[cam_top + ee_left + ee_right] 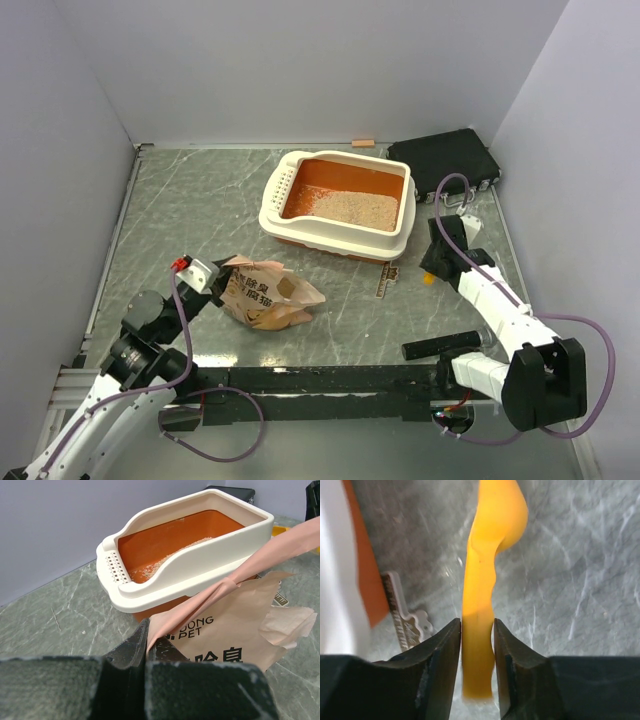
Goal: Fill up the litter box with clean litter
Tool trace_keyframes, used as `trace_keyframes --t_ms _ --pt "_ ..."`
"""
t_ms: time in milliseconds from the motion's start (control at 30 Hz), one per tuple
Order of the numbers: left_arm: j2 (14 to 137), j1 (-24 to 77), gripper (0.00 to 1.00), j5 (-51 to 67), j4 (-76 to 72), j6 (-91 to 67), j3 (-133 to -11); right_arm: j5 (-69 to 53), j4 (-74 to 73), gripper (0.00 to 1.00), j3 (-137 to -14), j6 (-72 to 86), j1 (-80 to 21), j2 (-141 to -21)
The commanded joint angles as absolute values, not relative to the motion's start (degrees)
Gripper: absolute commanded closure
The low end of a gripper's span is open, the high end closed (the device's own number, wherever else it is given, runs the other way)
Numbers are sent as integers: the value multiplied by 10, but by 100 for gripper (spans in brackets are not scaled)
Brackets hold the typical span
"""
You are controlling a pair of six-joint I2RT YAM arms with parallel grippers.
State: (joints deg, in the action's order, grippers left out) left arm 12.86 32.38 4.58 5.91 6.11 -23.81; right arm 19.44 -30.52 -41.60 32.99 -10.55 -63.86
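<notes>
The litter box (283, 222), orange with a cream-white rim, stands at the back centre. Beige clean litter (352, 208) covers the near part of its floor. It also shows in the left wrist view (200, 555), with litter (167, 560) inside. The crumpled tan paper bag (268, 296) hangs from my left gripper in front of the box. My left gripper (214, 277) is shut on the bag's edge (235, 630), with its fingertips (146, 630) pinching the paper. My right gripper (433, 268) is right of the box, opening around the handle of the orange-yellow scoop (479, 625).
A black flat case (445, 160) lies at the back right, behind the box. A small brown printed tag (388, 281) lies on the table near the box's front right corner and shows in the right wrist view (400, 612). Grey walls enclose the marbled table.
</notes>
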Motion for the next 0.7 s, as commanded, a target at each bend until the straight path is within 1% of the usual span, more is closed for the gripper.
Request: trace_keyframes --t_ms 0,200,267,300,367,400,433,467,500,533,567,633,667 --pt "132 323 99 36 -2 42 -282 163 -305 56 -403 322 -96 -629" --pt "138 323 99 29 17 40 -294 124 -317 49 -403 317 -91 -600" --pt "141 323 99 33 23 38 -302 98 -319 49 -403 309 -90 -570" --pt "141 323 99 36 24 35 -304 52 -317 48 -403 305 -91 -559" --pt "146 322 99 48 30 25 -308 1 -302 48 -403 282 -91 -523" --pt "148 323 99 51 32 21 -310 -44 -292 48 -401 268 -91 -511" --pt "149 322 99 54 35 16 -311 -130 -281 47 -400 244 -92 -500" --pt "149 323 99 54 38 14 -311 -172 -264 46 -402 230 -94 -481" --pt "149 323 99 55 39 15 -311 -209 -256 43 -403 218 -97 -473" --pt "149 323 99 55 39 14 -311 -281 -248 40 -405 190 -109 -463" --pt "149 323 99 55 39 14 -311 -301 -242 38 -415 176 -126 -452" --pt "150 323 99 55 38 17 -314 -301 -247 34 -432 137 -166 -448" --pt "154 323 99 55 40 16 -316 -280 -249 34 -445 121 -224 -451"
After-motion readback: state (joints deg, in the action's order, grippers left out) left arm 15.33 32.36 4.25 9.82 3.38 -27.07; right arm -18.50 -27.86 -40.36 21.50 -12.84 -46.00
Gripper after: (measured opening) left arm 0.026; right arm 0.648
